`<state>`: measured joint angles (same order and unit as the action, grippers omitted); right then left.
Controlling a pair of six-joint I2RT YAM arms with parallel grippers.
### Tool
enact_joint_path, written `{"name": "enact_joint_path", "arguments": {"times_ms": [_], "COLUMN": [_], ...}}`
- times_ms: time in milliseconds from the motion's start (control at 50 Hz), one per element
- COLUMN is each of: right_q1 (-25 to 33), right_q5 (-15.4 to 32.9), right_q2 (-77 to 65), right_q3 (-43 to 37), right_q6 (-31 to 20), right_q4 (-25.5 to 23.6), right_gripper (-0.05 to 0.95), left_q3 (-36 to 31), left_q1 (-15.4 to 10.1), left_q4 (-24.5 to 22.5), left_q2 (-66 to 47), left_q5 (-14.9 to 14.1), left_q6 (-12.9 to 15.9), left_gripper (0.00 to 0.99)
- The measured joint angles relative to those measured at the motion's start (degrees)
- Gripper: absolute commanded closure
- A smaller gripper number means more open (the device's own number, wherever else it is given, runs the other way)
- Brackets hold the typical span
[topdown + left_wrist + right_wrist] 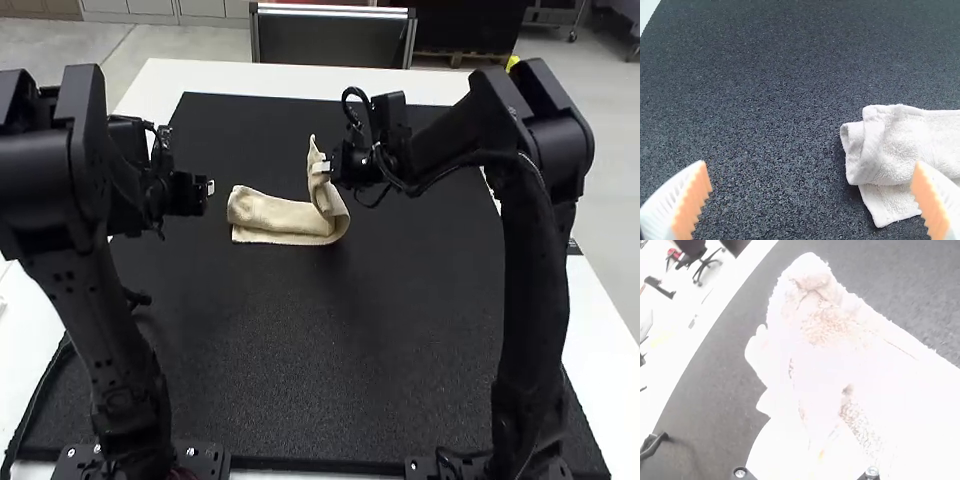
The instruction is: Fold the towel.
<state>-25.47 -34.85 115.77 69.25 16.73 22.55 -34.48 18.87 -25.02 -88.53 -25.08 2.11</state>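
Towel (285, 215), end in right pincer (322, 168).

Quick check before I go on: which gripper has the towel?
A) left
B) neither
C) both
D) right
D: the right gripper pinches the towel's raised end above the black mat, while the left gripper's jaws stand apart, off the towel.

From high at the back, your fixed camera faces forward and down across the worktop (600, 342); your left wrist view looks steeply down, nearer; your right slants in closest. All three share the towel (285, 217).
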Motion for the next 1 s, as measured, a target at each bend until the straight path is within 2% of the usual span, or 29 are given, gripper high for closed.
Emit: {"name": "enact_joint_path", "arguments": {"times_ms": [280, 640, 1000], "right_q1": [-3.34, -6.23, -6.71], "right_q5": [0.00, -0.02, -0.02], "right_q2": [2.75, 6.82, 11.04], "right_q3": [3.13, 7.91, 13.16], "right_q6": [0.04, 0.09, 0.50], "right_q4": [-0.09, -0.13, -0.17], "right_gripper": [0.92, 0.92, 0.92], "left_q3": [2.49, 4.83, 6.67], "left_q1": [1.49, 1.53, 1.53], "left_q4": [-0.59, -0.55, -0.48], "left_q2": [2.34, 5.38, 8.59], "left_q5": [-0.02, -0.02, -0.02], "left_q6": [0.00, -0.02, -0.02], "left_gripper": [0.057, 0.056, 0.056]}}
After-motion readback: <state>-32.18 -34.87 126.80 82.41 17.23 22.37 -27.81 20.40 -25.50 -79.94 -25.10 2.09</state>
